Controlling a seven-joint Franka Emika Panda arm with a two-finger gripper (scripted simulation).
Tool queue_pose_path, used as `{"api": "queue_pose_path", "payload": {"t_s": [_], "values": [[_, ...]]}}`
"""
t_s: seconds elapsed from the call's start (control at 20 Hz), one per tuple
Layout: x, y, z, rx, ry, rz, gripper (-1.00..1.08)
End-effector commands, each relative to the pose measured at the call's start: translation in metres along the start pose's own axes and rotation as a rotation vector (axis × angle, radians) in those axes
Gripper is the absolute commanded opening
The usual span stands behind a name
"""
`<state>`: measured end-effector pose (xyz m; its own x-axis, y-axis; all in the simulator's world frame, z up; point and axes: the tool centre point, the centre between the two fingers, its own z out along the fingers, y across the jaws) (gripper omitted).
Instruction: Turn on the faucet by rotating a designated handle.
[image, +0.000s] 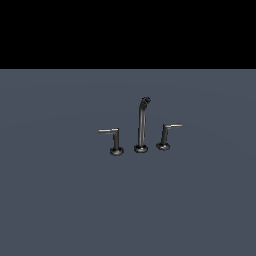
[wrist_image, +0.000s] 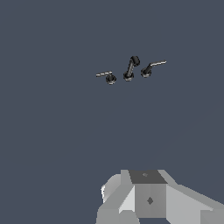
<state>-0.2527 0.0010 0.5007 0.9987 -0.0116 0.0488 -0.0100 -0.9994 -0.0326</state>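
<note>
The faucet is a small dark metal three-piece set on a flat grey surface. Its tall curved spout (image: 142, 125) stands in the middle. The handle (image: 116, 141) stands at the exterior view's left of the spout, a short post on a round base with its thin bar pointing left. The twin handle (image: 166, 135) on the other side has its bar pointing right. The wrist view shows the spout (wrist_image: 131, 68), the handle (wrist_image: 108, 77) and the twin (wrist_image: 150, 69) small and far off. Only a grey blocky part of my gripper (wrist_image: 146, 192) shows there, far from the faucet, with no separate fingers visible. The arm is not in the exterior view.
The grey surface (image: 128, 200) stretches flat all around the faucet. A black band (image: 128, 32) fills the top of the exterior view. Nothing else stands in view.
</note>
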Motion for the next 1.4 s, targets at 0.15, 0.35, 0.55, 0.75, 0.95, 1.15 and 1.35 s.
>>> {"api": "queue_pose_path", "payload": {"t_s": [0.15, 0.35, 0.55, 0.75, 0.95, 1.15, 1.35], "values": [[0.000, -0.001, 0.001, 0.000, 0.000, 0.005, -1.00], [0.003, -0.005, 0.008, -0.001, 0.000, 0.027, -1.00], [0.007, -0.012, 0.020, -0.003, -0.001, 0.068, -1.00], [0.014, -0.021, 0.037, -0.005, -0.002, 0.127, -1.00], [0.023, -0.033, 0.060, -0.008, -0.003, 0.204, -1.00], [0.036, -0.046, 0.086, -0.011, -0.004, 0.293, -1.00], [0.050, -0.058, 0.113, -0.015, -0.005, 0.383, -1.00]]}}
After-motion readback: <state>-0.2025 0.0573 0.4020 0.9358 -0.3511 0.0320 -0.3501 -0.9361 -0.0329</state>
